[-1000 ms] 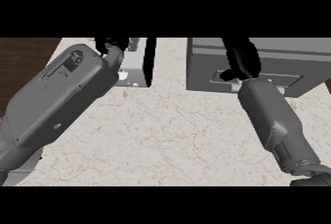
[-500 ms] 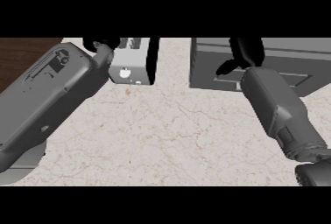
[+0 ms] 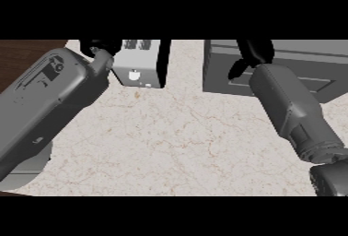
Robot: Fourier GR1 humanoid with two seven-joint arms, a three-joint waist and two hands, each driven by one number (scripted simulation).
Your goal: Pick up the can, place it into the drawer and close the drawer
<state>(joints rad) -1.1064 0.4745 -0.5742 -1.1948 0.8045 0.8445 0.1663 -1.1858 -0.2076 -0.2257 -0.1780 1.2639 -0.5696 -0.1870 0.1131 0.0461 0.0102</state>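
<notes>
No can shows in the head view. A light grey box with a black side and a small knob [image 3: 139, 69], which looks like a toaster, stands at the top centre. My left hand [image 3: 95, 47] is at that box's upper left corner, mostly cut off by the view's top edge. What it holds, if anything, is hidden. My right hand [image 3: 253, 51] hovers over the front of a dark grey cabinet [image 3: 306, 69] at the top right. Its fingers run straight up and its thumb hangs apart, with nothing held.
The pale marble counter [image 3: 176, 143] fills the middle, between my two forearms. A strip of dark wood [image 3: 24, 55] shows at the top left. A grey edge [image 3: 31, 173] lies at the lower left, under my left forearm.
The right hand has moved farther away, toward the top edge. The left hand has moved left from in front of the light grey box, and the right hand has slid higher over the dark cabinet.
</notes>
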